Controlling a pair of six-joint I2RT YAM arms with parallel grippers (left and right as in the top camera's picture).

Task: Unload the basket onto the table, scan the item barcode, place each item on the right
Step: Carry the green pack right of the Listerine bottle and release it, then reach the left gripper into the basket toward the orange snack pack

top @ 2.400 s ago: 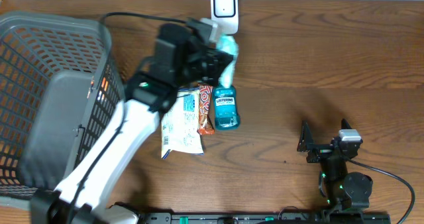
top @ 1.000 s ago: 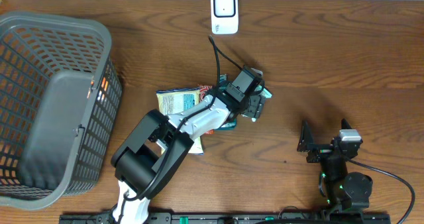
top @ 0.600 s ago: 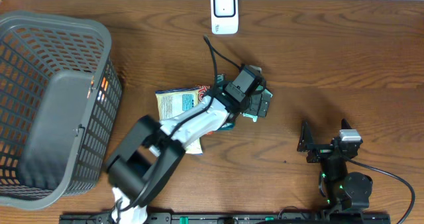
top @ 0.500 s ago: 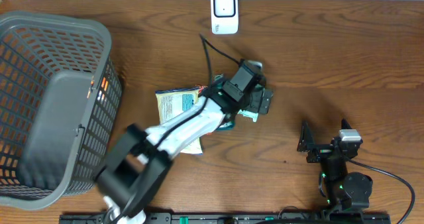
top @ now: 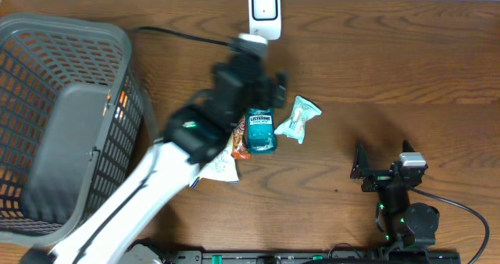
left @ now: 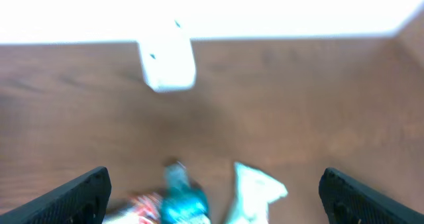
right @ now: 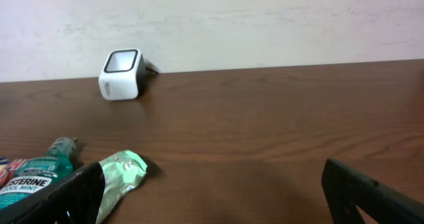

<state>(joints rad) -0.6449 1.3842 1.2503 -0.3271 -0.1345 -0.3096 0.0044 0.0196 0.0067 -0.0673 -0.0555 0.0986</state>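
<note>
While the gray basket (top: 70, 115) is sitting at the tabletop's (top: 406, 61) left, the left fingers (left: 79, 194) (blurred, over the Listerine bottle (top: 261, 131)) and right fingers (right: 371, 194) are standing open, empty; the mint-green packet (top: 298, 118) is lying just beside that bottle, apart from the scanner (top: 265, 14).

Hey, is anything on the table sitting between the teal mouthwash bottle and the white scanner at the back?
Nothing visible does. Only bare brown wooden table lies between the teal mouthwash bottle and the white box-shaped scanner. The mint-green foil pouch lies off to the bottle's side, clear of that path.
</note>
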